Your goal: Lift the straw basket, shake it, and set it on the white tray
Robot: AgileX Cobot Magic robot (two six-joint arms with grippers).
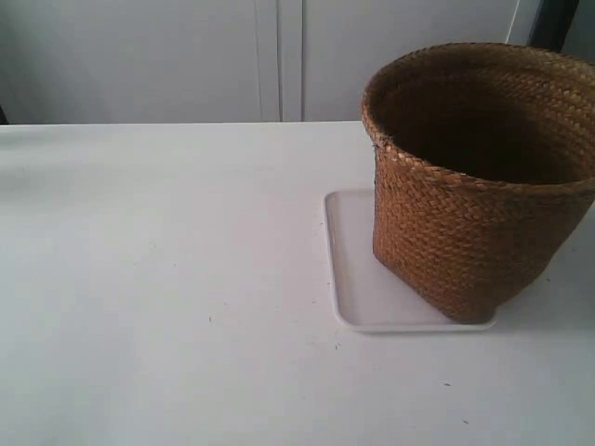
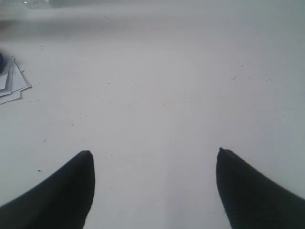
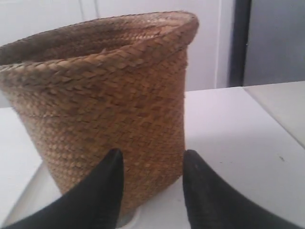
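The brown woven straw basket (image 1: 474,195) stands upright on the white tray (image 1: 358,279), over the tray's right part, its dark inside showing. In the right wrist view the straw basket (image 3: 102,95) fills the middle, and the right gripper (image 3: 151,157) is open low beside its wall, with nothing held between the black fingers (image 3: 102,191). A corner of the white tray (image 3: 28,195) shows under the basket. The left gripper (image 2: 155,155) is open over bare white table, far from the basket. No arm shows in the exterior view.
A white table (image 1: 158,279) bears the tray. A few sheets of paper (image 2: 10,85) with a blue thing beside them lie at the edge of the left wrist view. White cabinet doors (image 1: 279,56) stand behind the table.
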